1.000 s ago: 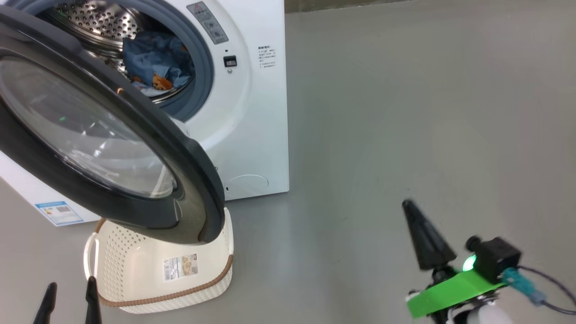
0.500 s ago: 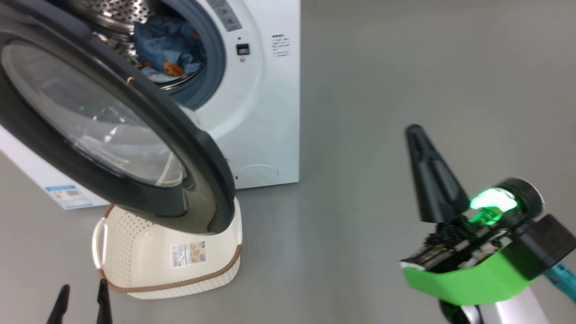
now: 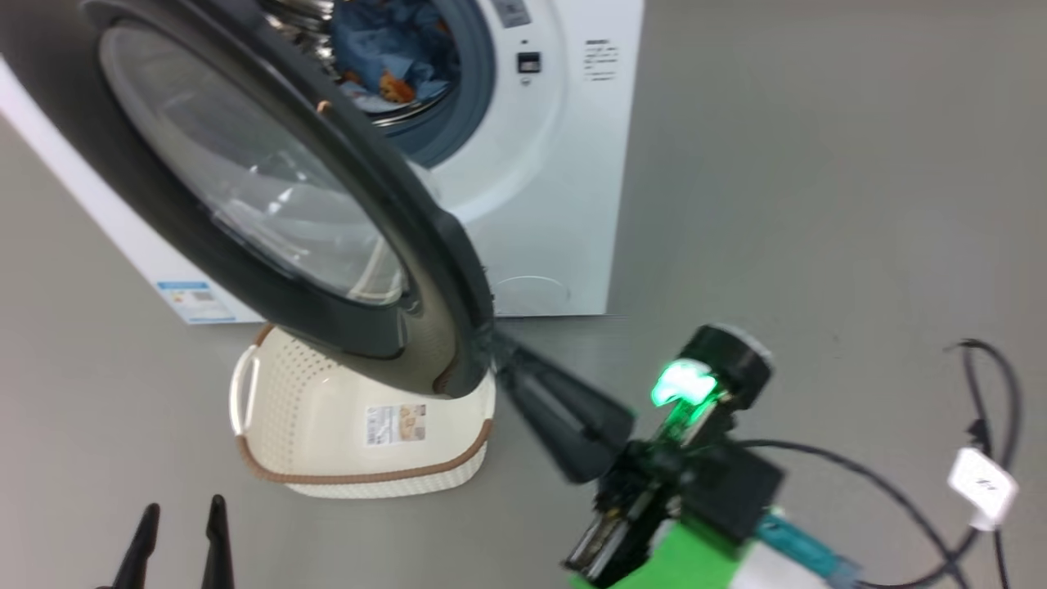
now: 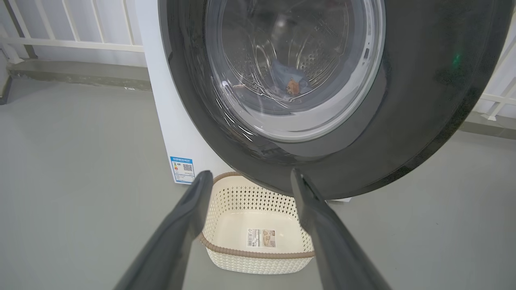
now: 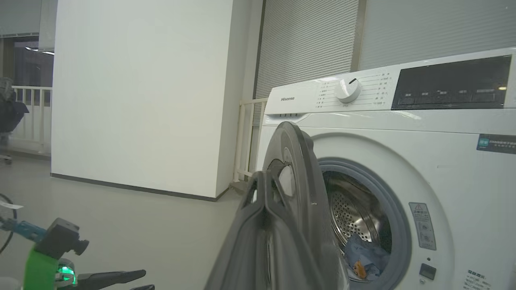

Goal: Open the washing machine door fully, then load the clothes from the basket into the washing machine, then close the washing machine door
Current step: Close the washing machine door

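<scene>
The washing machine (image 3: 556,204) stands with its door (image 3: 384,339) swung wide over the cream basket (image 3: 327,409), whose floor shows just a label. Light-blue clothes (image 3: 384,49) lie inside the drum. My right gripper (image 3: 501,343) is shut, and its tip rests at the door's lower outer edge. The right wrist view has that gripper (image 5: 262,179) right against the door (image 5: 300,161), seen edge-on, with the clothes (image 5: 363,257) behind. My left gripper (image 3: 180,528) is open and holds nothing, low before the basket. Between its fingers (image 4: 250,181) I see the basket (image 4: 258,253) and the door (image 4: 403,121).
My right arm's black cable with a white tag (image 3: 981,483) hangs above the grey floor at the right. White railings (image 4: 72,40) run behind the machine, and a white wall (image 5: 141,100) stands beyond the door. Open floor stretches to the right of the machine.
The head camera has turned, shifting the picture to the right. My shut right gripper has swung from the open floor on the right over to the door's lower edge. The left gripper stays open.
</scene>
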You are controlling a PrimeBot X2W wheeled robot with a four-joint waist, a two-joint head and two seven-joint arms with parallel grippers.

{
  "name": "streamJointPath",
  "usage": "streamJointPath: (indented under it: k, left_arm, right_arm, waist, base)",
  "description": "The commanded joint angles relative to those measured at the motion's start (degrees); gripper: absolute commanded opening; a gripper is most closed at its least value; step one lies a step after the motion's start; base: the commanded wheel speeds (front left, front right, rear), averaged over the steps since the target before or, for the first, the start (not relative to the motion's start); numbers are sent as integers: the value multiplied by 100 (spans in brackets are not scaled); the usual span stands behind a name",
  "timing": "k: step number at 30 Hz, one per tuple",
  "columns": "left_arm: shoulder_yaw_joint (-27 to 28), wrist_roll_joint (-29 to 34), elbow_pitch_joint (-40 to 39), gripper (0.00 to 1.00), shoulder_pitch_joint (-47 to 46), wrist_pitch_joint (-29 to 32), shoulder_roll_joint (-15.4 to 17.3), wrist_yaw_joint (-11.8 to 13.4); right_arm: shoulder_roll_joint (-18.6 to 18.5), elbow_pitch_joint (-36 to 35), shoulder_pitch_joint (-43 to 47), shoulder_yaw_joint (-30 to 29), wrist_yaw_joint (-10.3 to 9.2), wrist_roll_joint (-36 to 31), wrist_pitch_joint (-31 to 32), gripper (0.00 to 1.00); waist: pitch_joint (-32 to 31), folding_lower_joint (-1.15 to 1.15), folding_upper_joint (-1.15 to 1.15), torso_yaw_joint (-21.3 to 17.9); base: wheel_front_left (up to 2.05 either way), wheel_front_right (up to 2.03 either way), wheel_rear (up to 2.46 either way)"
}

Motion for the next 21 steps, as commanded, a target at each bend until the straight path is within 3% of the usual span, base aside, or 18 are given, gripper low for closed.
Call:
streamJointPath:
  k: [1,12,21]
  left_arm:
    - [143,-42,-94,100,-256,-53,60,-17]
    - [-135,-171,-143,100,-501,-53,23,-17]
    - [-383,-348,-205,100,-806,-53,40,-17]
  right_arm:
    - [57,4,-192,240,9,31,-25,0]
    - [23,1262,-661,1005,9,456,-25,0]
    - [93,2106,-896,628,9,372,-25,0]
  waist:
    - [89,0,0,229]
    - [397,0,0,825]
    - [857,0,0,1202]
  base:
    - [0,0,0]
    - [0,0,0]
    - [0,0,0]
